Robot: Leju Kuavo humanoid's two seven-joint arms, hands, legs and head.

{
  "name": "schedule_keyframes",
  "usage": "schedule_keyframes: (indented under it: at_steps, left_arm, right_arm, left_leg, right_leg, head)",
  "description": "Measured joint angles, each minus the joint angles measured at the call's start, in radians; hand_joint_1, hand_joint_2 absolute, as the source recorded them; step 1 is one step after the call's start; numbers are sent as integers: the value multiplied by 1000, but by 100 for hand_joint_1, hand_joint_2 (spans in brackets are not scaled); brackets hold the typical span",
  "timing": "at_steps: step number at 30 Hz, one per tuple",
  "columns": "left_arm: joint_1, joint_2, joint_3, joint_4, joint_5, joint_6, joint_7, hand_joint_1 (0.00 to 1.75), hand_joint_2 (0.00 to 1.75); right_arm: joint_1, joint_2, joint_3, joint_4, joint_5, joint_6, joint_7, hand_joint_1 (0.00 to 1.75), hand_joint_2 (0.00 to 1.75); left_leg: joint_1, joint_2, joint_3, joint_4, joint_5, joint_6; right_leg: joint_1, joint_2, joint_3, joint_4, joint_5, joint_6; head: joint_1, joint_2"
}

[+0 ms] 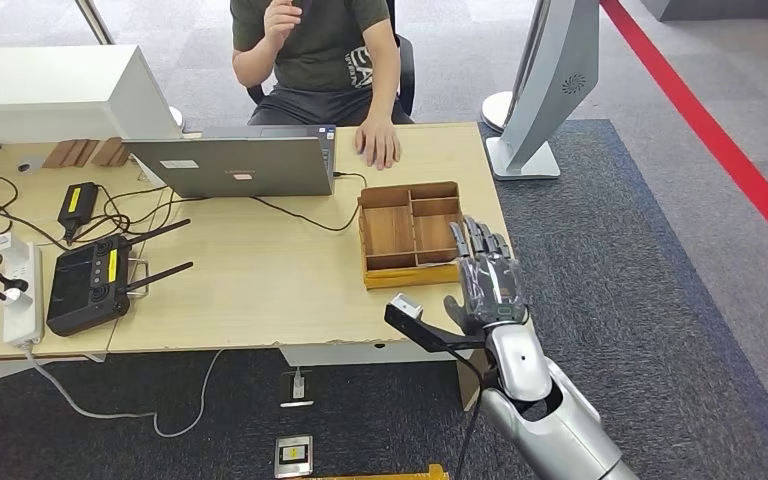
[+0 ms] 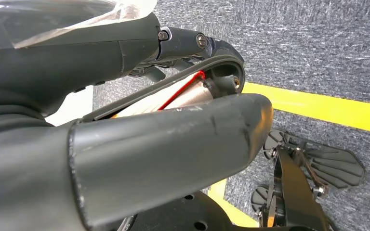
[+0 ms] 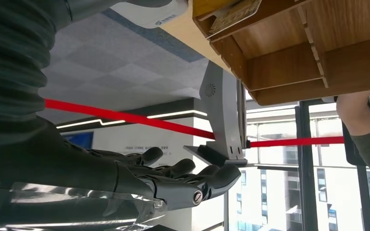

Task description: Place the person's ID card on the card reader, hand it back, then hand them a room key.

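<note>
Raised over the worktop's [image 1: 260, 290] near right corner, the right hand [image 1: 485, 280] holds nothing, its fingers [image 1: 472, 240] straight and slightly apart beside the wooden tray [image 1: 410, 235]. A card [image 3: 233, 14] lies in one tray compartment, seen in the right wrist view. The person [image 1: 315, 50] sits behind the far edge, one hand [image 1: 378, 143] flat on the worktop beside the laptop [image 1: 235, 165]. Whether the left hand's [image 2: 125, 144] fingers are apart or together, I cannot tell.
</note>
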Motion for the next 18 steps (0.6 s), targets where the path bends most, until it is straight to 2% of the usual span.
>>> schedule_keyframes:
  at_steps: [13, 18]
  left_arm:
    - [0, 0, 0, 0, -2, 0, 2, 0, 0]
    - [0, 0, 0, 0, -5, -3, 6, 0, 0]
  right_arm:
    - [-17, 20, 2, 53, 11, -10, -7, 0, 175]
    - [-44, 43, 8, 118, 33, -6, -14, 0, 175]
  left_leg:
    - [0, 0, 0, 0, 0, 0]
    - [0, 0, 0, 0, 0, 0]
  right_leg:
    - [0, 0, 0, 0, 0, 0]
    - [0, 0, 0, 0, 0, 0]
  head:
    - [0, 0]
    - [0, 0]
